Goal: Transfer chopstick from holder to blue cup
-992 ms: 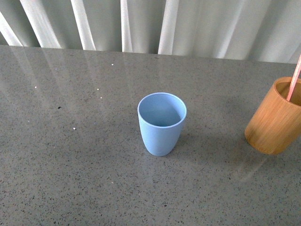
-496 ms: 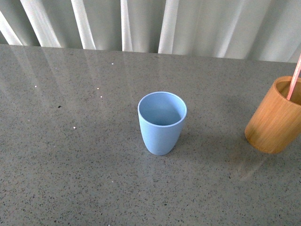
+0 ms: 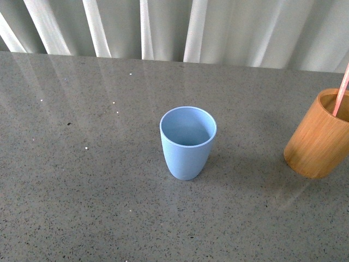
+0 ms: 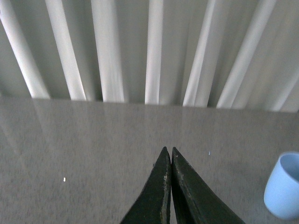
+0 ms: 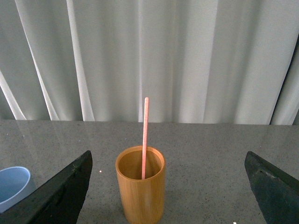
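Observation:
The blue cup point(image 3: 187, 143) stands upright and empty in the middle of the grey table. The orange-brown bamboo holder point(image 3: 320, 135) stands at the right edge of the front view with one pinkish-red chopstick point(image 3: 342, 94) leaning out of it. In the right wrist view the holder point(image 5: 140, 183) stands ahead between the wide-open fingers, the chopstick point(image 5: 145, 136) upright in it, the right gripper point(image 5: 170, 158) apart from both. The left gripper point(image 4: 168, 150) is shut and empty over bare table, the blue cup point(image 4: 285, 185) off to its side. Neither arm shows in the front view.
The speckled grey table point(image 3: 92, 180) runs back to a white pleated curtain point(image 3: 180, 27) along its far edge. The blue cup's rim point(image 5: 11, 184) shows at the edge of the right wrist view, beside the holder.

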`<state>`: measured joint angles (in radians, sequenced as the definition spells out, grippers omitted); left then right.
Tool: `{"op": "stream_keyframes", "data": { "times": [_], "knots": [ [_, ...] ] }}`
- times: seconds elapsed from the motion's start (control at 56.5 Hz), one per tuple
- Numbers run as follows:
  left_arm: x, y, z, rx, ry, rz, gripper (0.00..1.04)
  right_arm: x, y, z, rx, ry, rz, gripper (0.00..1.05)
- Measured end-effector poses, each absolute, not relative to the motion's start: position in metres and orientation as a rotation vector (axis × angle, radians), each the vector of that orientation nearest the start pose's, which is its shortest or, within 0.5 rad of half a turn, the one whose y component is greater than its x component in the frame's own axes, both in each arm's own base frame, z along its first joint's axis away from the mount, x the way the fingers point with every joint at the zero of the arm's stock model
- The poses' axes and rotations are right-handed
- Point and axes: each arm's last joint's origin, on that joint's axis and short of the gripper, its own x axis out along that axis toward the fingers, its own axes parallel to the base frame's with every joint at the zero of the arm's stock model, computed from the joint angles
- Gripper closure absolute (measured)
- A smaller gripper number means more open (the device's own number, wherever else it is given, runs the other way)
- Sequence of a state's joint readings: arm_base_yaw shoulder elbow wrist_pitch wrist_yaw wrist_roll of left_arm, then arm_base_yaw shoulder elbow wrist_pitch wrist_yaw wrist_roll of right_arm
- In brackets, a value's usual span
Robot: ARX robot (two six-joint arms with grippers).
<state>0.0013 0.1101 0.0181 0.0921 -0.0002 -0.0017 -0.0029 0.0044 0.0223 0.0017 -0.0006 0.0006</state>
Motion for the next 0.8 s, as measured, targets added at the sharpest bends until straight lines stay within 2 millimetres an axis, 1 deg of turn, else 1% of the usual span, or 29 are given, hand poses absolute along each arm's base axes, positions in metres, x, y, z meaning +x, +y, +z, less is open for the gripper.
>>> {"op": "stream_keyframes", "data": {
  "times": [0.035, 0.106, 0.478, 0.496, 0.531, 0.549, 0.602, 0.655, 0.691, 0.726, 0.797],
  "knots": [
    [0.1003, 0.0001, 0.1676, -0.002, 0.014, 0.002, 1.01, 0.0966, -0.0003, 0.1709, 0.001, -0.020, -0.003, 0.10],
    [0.0971, 0.0001, 0.1696, -0.002, -0.015, 0.001, 1.01, 0.0966, -0.0003, 0.1709, 0.001, -0.020, -0.002, 0.10],
    [0.0968, 0.0001, 0.1695, -0.003, -0.015, 0.001, 1.00, 0.0965, -0.0003, 0.1710, 0.001, -0.020, -0.002, 0.10],
    [0.0968, 0.0001, 0.1695, -0.002, -0.015, 0.001, 0.99, 0.0966, -0.0003, 0.1709, 0.001, -0.020, -0.002, 0.10],
    [0.0968, 0.0001, 0.1694, -0.002, -0.015, 0.002, 0.92, 0.0966, -0.0003, 0.1709, 0.001, -0.020, -0.002, 0.10],
    [0.0968, 0.0001, 0.1694, -0.002, -0.015, 0.002, 0.90, 0.0966, -0.0003, 0.1709, 0.001, -0.020, -0.002, 0.10],
    [0.0968, 0.0001, 0.1694, -0.002, -0.015, 0.002, 0.76, 0.0965, -0.0003, 0.1710, 0.001, -0.020, -0.002, 0.10],
    [0.0968, 0.0001, 0.1694, -0.002, -0.015, 0.002, 0.65, 0.0966, -0.0003, 0.1709, 0.001, -0.019, -0.003, 0.10],
    [0.0968, 0.0001, 0.1694, -0.002, -0.015, 0.001, 0.60, 0.0966, -0.0003, 0.1709, 0.001, -0.020, -0.002, 0.10],
    [0.0968, 0.0001, 0.1694, -0.002, -0.015, 0.002, 0.50, 0.0965, -0.0003, 0.1710, 0.001, -0.020, -0.002, 0.10],
    [0.0968, 0.0001, 0.1694, -0.002, -0.015, 0.002, 0.40, 0.0966, -0.0003, 0.1709, 0.001, -0.020, -0.002, 0.10]
  ]
}}
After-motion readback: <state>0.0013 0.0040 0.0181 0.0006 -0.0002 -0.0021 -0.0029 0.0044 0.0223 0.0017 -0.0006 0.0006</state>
